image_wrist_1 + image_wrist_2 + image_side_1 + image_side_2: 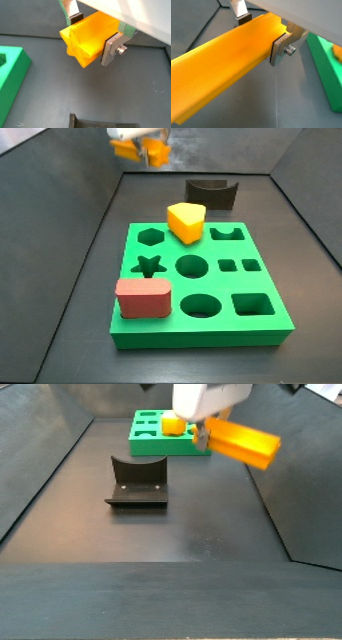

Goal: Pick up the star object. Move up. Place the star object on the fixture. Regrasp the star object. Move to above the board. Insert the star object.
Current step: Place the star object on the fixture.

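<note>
The star object [87, 44] is an orange prism with a star-shaped end, and my gripper [95, 36] is shut on its ridged sides in both wrist views; its long body [224, 70] runs out from the silver fingers [282, 48]. In both side views the gripper [203, 429] holds the star object [243, 442] in the air, clear of the floor, and it hangs off to one side of the board and the fixture. The black fixture [138, 482] stands on the dark floor below and to one side. The green board [197, 278] lies flat with its star hole [148, 266] open.
A yellow rounded wedge block [187, 223] and a pink-red block [143, 298] stand on the board. Grey sloping walls [47, 469] enclose the dark floor. The fixture's top edge [100, 122] and a board corner [12, 75] show under the gripper in a wrist view.
</note>
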Controlling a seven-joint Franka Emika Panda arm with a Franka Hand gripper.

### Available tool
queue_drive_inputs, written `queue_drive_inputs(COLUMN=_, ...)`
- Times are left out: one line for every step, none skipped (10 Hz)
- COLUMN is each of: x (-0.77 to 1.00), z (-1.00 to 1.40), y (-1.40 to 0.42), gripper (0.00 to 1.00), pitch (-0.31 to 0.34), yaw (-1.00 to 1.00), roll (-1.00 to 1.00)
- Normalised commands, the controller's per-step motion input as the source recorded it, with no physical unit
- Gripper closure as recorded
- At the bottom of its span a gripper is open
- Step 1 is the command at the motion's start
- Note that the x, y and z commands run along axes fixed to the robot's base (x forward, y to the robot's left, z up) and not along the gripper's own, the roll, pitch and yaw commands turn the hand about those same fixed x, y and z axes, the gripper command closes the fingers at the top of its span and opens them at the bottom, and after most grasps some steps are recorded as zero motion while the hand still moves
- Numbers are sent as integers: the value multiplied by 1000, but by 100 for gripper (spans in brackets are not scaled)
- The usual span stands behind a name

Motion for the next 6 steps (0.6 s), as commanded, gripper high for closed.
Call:
queue_drive_inputs(x=-24, z=969, y=-9, gripper=100, pitch=32, yaw=6, roll=-14)
queue_drive_inputs(x=-18, z=751, y=-9, gripper=100, pitch=40, yaw=6, roll=-17)
queue_drive_inputs(x=-10, z=587, y=-9, gripper=100, pitch=47, yaw=7, roll=-19)
queue_drive_inputs(x=-2, z=422, y=-9, gripper=100, pitch=58, yaw=7, roll=-22)
queue_drive_inputs(x=8, z=202, y=-8, gripper=100, pitch=73, yaw=7, roll=-26)
queue_drive_inputs(x=1000, z=270, y=-205, gripper=100, pitch=92, yaw=-1000, roll=22)
